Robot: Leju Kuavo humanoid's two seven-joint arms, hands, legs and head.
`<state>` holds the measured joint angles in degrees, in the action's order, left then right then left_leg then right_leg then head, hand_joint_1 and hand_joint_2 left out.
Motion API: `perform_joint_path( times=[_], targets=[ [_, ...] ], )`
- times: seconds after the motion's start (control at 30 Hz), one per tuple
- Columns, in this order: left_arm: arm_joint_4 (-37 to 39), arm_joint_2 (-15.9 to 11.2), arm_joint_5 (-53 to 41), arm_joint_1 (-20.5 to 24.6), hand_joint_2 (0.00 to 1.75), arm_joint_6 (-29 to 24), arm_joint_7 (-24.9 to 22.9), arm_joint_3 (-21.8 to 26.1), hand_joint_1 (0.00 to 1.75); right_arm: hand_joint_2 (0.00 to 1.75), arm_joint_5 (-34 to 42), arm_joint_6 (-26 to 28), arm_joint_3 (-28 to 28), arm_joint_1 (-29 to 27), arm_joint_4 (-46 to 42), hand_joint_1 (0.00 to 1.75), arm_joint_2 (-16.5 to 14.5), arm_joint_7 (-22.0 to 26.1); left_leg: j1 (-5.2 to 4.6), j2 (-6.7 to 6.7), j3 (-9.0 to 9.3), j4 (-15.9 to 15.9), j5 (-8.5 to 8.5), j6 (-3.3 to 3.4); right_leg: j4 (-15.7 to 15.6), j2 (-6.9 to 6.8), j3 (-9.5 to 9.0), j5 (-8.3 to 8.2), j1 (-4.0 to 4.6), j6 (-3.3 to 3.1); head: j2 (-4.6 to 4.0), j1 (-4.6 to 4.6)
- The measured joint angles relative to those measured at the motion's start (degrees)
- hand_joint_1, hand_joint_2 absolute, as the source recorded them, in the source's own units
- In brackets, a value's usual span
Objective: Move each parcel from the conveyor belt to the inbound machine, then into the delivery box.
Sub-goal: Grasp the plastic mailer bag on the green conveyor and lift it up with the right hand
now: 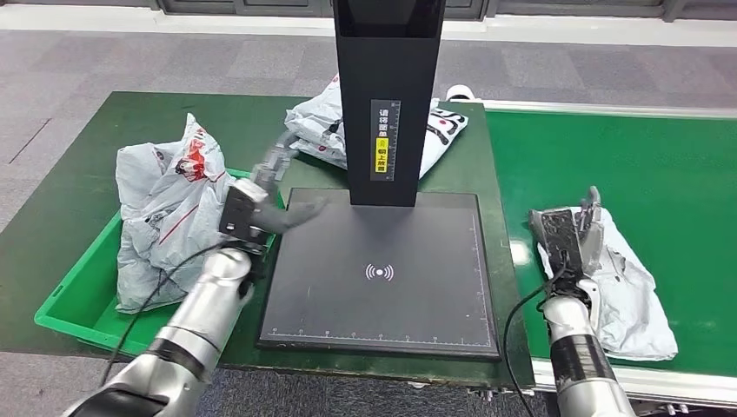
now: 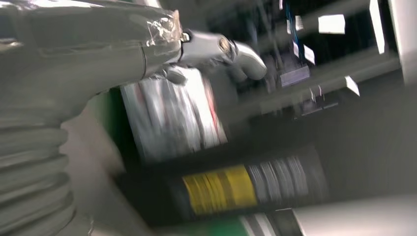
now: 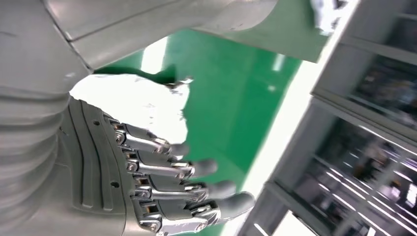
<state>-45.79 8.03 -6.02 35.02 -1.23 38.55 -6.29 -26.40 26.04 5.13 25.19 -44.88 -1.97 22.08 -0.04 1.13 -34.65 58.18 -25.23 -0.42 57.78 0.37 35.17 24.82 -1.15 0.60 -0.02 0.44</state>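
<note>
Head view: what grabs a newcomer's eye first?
The tall black scanner post with its yellow label, rising from the black inbound machine pad at the centre. To its right, the right hand is over a grey parcel on the green conveyor belt. To its left, the open left hand is beside the green delivery box, which holds crumpled parcels.

Grey tiled floor (image 1: pixel 104 61) around the green-topped table (image 1: pixel 82 178); blurred shelving with dark compartments (image 3: pixel 373 147) beyond the green surface's pale edge; small white labels (image 2: pixel 330 23) on blurred background racks
</note>
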Motion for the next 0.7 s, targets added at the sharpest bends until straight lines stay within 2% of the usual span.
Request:
perform_joint_path(
  times=[0.1,0.23,0.33,0.5,0.57,0.7],
  targets=[
    [2.79,3.89,2.44,0.46,1.75,-0.47,-0.70,-3.14,0.00,1.75,-0.62,0.72,-0.06,1.51,5.27,0.00,0.67,-0.73,-0.01,-0.09,-0.01,0.02,-0.06,0.08,-0.01,0.09,0.06,-0.02,-0.01,0.04,0.01,-0.03],
    [5.18,5.78,3.96,1.21,1.75,-0.51,-1.78,-5.60,0.00,1.75,-2.65,2.55,-0.07,2.58,9.89,0.00,1.63,-3.19,0.01,-0.08,-0.03,0.00,-0.05,0.07,-0.01,0.08,0.12,-0.01,0.10,0.03,0.02,-0.05],
    [7.47,6.55,4.65,2.24,1.75,-0.57,-3.80,-6.97,0.00,1.75,-6.70,4.06,-0.36,3.59,12.91,0.00,2.44,-8.84,0.04,-0.10,-0.03,-0.01,-0.04,0.04,-0.01,0.09,0.12,0.00,0.14,0.01,0.00,-0.05],
    [12.04,6.98,4.81,3.75,1.75,0.26,-7.58,-9.04,0.00,1.75,-17.49,2.19,-2.87,4.19,17.68,0.00,5.16,-24.48,0.11,-0.10,-0.05,-0.01,-0.03,0.03,-0.01,0.08,0.11,0.00,0.12,0.01,0.00,-0.04],
    [13.36,7.08,4.77,4.07,1.75,0.53,-8.06,-9.60,0.00,1.75,-19.35,1.63,-3.78,4.12,19.01,0.00,5.98,-27.02,0.11,-0.11,-0.06,-0.01,-0.03,0.04,-0.01,0.09,0.12,0.00,0.11,0.01,0.01,-0.04],
    [14.82,7.22,4.74,4.48,1.75,0.70,-8.29,-10.16,0.00,1.75,-20.04,1.54,-4.74,4.11,20.50,0.00,6.90,-27.82,0.10,-0.12,-0.07,0.00,-0.04,0.05,-0.01,0.10,0.12,0.00,0.11,0.02,0.01,-0.04]
  ],
)
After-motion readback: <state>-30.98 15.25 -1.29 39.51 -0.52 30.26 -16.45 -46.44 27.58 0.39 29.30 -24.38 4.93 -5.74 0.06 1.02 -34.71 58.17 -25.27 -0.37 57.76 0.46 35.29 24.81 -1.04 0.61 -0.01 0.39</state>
